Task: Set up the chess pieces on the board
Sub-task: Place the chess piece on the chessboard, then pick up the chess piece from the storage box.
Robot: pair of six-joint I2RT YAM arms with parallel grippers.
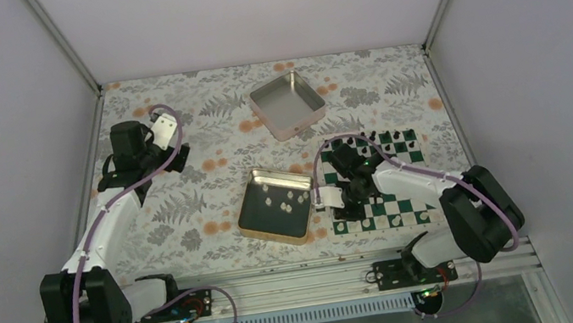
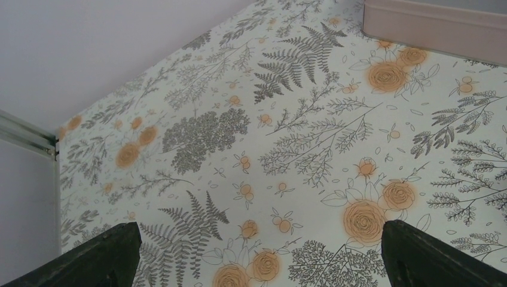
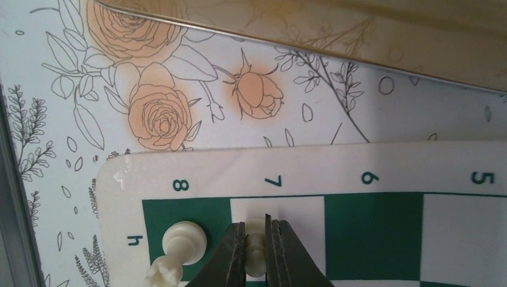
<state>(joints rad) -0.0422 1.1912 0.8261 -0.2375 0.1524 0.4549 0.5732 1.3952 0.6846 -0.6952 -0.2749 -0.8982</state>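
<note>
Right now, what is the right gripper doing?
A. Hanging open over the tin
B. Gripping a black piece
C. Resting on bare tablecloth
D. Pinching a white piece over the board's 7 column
D: the right gripper is closed on a white piece above the white square under the 7 label on the board, beside another white piece on the green corner square.

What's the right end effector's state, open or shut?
Shut on a chess piece: the right end effector pinches it on the board.

Both arms (image 1: 109, 227) have white links (image 1: 406, 182), black joints (image 1: 87, 310) (bulky ones) and purple cables (image 1: 179, 143).
</note>
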